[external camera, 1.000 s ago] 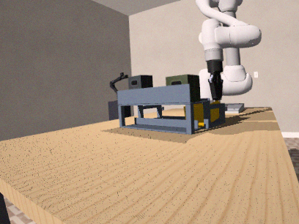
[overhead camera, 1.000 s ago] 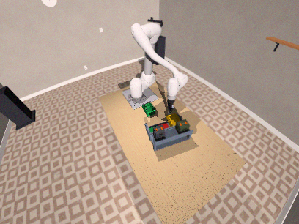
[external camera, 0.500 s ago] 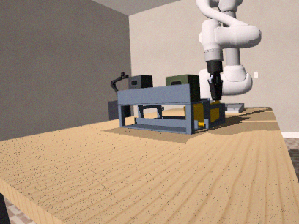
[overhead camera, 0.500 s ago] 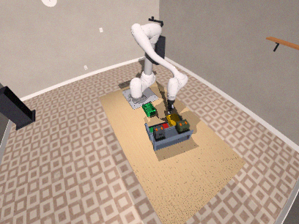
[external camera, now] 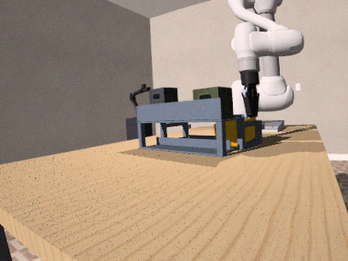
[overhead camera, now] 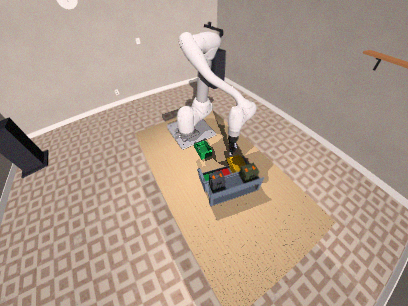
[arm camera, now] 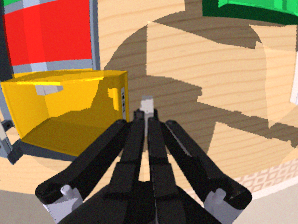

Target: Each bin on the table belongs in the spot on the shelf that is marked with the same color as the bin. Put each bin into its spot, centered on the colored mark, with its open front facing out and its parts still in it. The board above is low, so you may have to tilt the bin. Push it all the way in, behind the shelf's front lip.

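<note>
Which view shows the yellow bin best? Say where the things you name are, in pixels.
The wrist view: the yellow bin (overhead camera: 235,164) (external camera: 250,131) (arm camera: 65,107) appears large there, its interior visible. The top view shows it small, beside the shelf (overhead camera: 234,192) (external camera: 179,112) (arm camera: 95,35); the exterior view, only partly, behind shelf parts.

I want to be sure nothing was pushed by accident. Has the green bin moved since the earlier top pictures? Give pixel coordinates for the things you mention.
No. In the top view, the green bin (overhead camera: 203,149) (arm camera: 257,9) keeps its place beside the robot's base plate (overhead camera: 176,136).
</note>
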Controlling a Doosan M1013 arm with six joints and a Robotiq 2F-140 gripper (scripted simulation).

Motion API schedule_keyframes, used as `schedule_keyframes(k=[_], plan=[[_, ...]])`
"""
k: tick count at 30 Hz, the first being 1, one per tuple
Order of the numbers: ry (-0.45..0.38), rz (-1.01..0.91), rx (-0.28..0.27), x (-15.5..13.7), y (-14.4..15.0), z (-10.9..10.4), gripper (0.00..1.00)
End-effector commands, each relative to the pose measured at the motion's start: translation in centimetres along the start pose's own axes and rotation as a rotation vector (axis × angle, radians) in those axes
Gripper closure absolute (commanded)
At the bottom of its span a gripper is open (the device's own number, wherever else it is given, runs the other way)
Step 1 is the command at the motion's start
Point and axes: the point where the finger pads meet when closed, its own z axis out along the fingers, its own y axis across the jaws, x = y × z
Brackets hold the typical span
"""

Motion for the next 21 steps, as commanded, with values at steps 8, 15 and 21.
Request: schedule_keyframes(k=[8,15,21], plan=[[0.002,0.001,0.005,0.25,-0.15,0.23,0.90],[0.002,0.001,0.005,0.25,-0.19,0.23,0.90],[0.002,0.001,0.005,0.25,-0.44,0.22,0.90]])
